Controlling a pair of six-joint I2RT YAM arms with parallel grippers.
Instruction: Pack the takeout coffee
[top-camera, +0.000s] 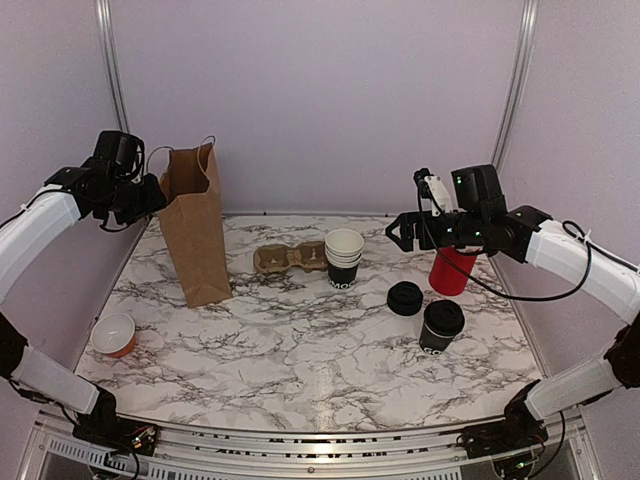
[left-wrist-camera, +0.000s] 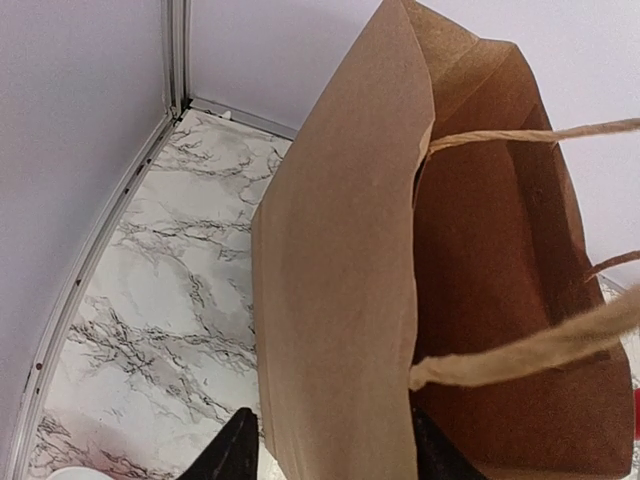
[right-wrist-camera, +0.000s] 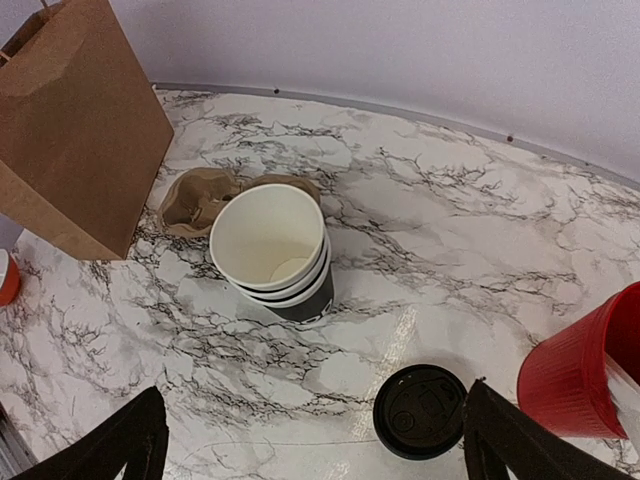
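Marble-patterned desk (top-camera: 300, 350). Brown paper bag (top-camera: 195, 235), upright, back left; the left gripper (left-wrist-camera: 332, 425) straddles its near wall, jaws partly apart, hold impossible to tell. Right gripper (top-camera: 400, 232), jaws wide, empty, hovering right of centre. Takeout coffee (top-camera: 441, 325), lidded, front right, just beside a loose lid (top-camera: 405, 298): probably light, thin-walled, crushable; best taken around mid-body, gently, kept upright.

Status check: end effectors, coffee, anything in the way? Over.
Left end effector open, straddling paper bag wall. Right end effector open, empty, raised by red cup. Takeout coffee lidded, on table, untouched. Loose lid beside it, path clear.
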